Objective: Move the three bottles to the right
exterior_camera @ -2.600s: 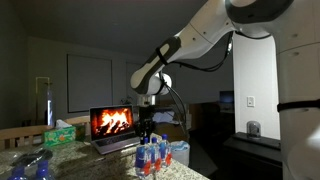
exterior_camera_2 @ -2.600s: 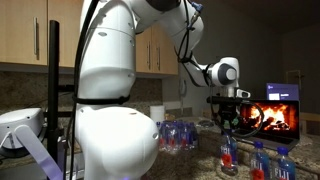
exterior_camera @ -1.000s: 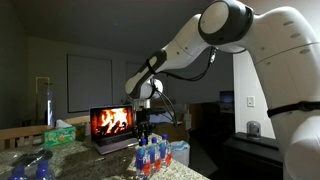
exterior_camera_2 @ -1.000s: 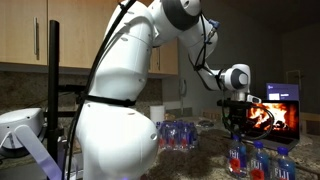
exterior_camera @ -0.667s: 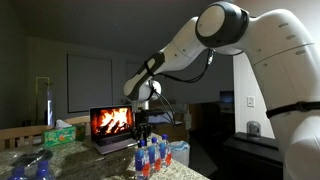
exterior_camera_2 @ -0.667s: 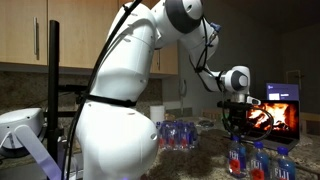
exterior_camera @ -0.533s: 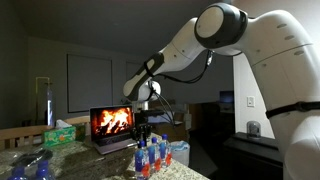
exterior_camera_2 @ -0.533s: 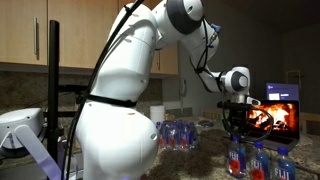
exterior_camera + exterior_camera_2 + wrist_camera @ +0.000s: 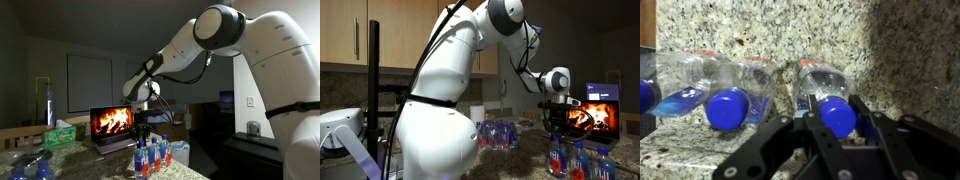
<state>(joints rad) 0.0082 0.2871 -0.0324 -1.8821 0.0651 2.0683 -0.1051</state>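
The gripper [image 9: 837,150] was closed on the neck of one of the three bottles [image 9: 830,95], its black fingers [image 9: 800,135] pressed in just under the blue cap that sat at the centre of the wrist view. That held bottle stood on the speckled granite counter [image 9: 910,60], and to one side of it in the wrist view the stone lay bare and shadowed, with open room all the way to the frame's edge. On its other side the second bottle [image 9: 740,95] was just beside it, and the third [image 9: 670,85] touched that one at the picture's edge.

In both exterior views the three stood as a tight cluster [image 9: 148,157] [image 9: 575,160] directly below the wrist, with the arm [image 9: 215,40] reaching down from above. In an exterior view the cluster stood in front of an open laptop [image 9: 112,126] whose screen showed a fire, and near what appeared to be the counter's dark front edge. A green tissue box [image 9: 60,134] and a screen seen nearly edge-on [image 9: 48,104] stood well apart beyond the laptop's far side, and a wrapped pack of bottles [image 9: 30,167] lay low in the corner. In an exterior view the same shrink-wrapped pack [image 9: 498,135] sat on the counter against the backsplash, between the robot's white body and the cluster.
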